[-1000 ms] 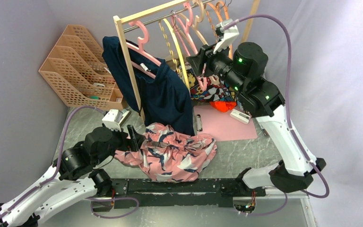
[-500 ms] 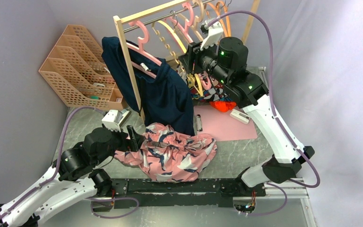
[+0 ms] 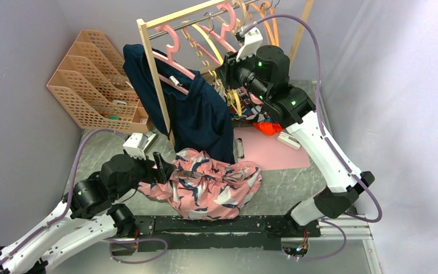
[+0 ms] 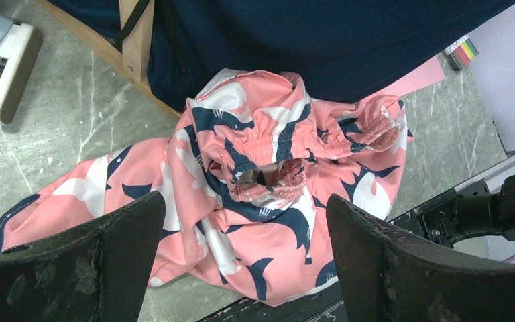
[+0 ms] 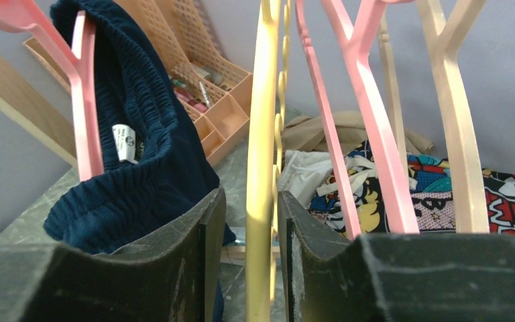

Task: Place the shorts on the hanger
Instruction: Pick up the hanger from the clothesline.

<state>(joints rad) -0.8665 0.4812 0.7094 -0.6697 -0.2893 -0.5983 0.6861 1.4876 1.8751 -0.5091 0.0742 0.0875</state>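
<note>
The hanger (image 5: 263,121) stands between right gripper (image 5: 249,201) jaws.

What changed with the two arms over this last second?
The right gripper swung left along the rack, and its jaws narrowed around the yellow hanger; whether they already grip it is unclear. The left gripper stayed open above the shorts, which did not move.
</note>
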